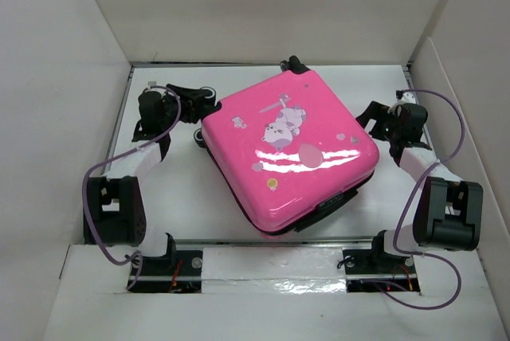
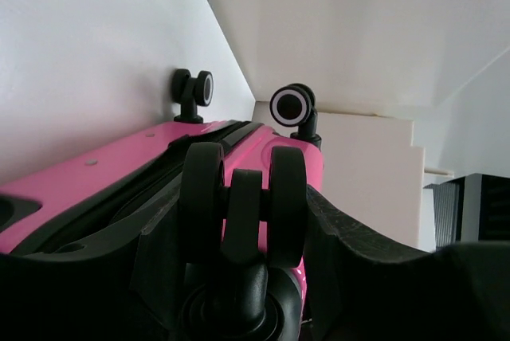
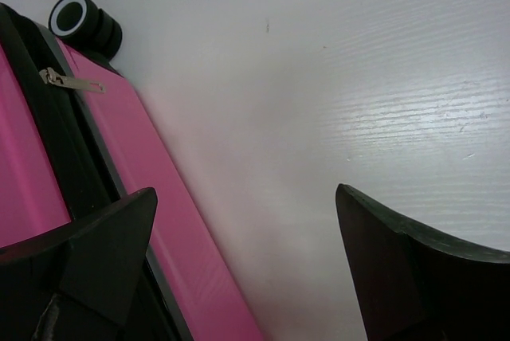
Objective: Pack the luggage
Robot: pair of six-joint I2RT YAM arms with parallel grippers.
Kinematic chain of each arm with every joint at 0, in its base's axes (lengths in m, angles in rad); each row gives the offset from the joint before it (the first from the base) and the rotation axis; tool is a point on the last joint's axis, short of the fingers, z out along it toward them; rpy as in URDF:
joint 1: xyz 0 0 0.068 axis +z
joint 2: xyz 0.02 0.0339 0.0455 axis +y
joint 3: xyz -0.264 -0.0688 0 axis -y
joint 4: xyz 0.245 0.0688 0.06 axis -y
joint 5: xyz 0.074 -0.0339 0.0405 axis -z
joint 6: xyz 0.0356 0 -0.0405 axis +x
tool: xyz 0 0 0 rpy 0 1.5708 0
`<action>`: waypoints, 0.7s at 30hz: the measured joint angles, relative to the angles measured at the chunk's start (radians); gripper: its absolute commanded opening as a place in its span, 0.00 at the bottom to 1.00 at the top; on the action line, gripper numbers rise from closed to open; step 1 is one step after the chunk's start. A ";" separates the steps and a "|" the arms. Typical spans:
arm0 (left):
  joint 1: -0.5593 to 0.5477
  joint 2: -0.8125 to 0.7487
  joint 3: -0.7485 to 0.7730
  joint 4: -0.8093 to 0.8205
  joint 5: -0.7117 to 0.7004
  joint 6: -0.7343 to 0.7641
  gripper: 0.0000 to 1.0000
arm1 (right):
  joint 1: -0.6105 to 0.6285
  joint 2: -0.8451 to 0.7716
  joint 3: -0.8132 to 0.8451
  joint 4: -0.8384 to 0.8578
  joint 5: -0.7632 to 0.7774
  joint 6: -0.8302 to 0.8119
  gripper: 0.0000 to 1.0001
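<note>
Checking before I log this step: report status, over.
Left gripper shut on a wheel of the luggage. Right gripper open, empty, beside it. Luggage closed, lying flat. No obstruction seen.

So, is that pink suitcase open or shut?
Shut: the suitcase lies flat, both shells together, no lining showing. Whether it is fully zipped, I cannot tell.
</note>
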 measured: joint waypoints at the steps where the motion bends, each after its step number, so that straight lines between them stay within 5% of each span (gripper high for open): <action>1: 0.005 -0.023 -0.032 0.010 0.000 0.000 0.00 | 0.000 0.001 0.001 -0.004 0.000 -0.002 1.00; 12: 0.032 -0.120 -0.174 0.059 0.003 0.021 0.02 | 0.029 0.052 0.026 -0.020 0.008 -0.016 0.95; 14: 0.035 -0.120 -0.175 0.040 0.001 0.044 0.15 | 0.033 0.052 0.026 -0.019 0.009 -0.016 0.91; 18: 0.037 -0.109 -0.146 -0.030 -0.013 0.123 0.74 | 0.041 0.050 0.023 -0.014 0.009 -0.014 0.86; 21: 0.035 -0.100 -0.074 -0.100 -0.050 0.204 0.95 | 0.042 0.043 0.013 -0.010 0.011 -0.009 0.86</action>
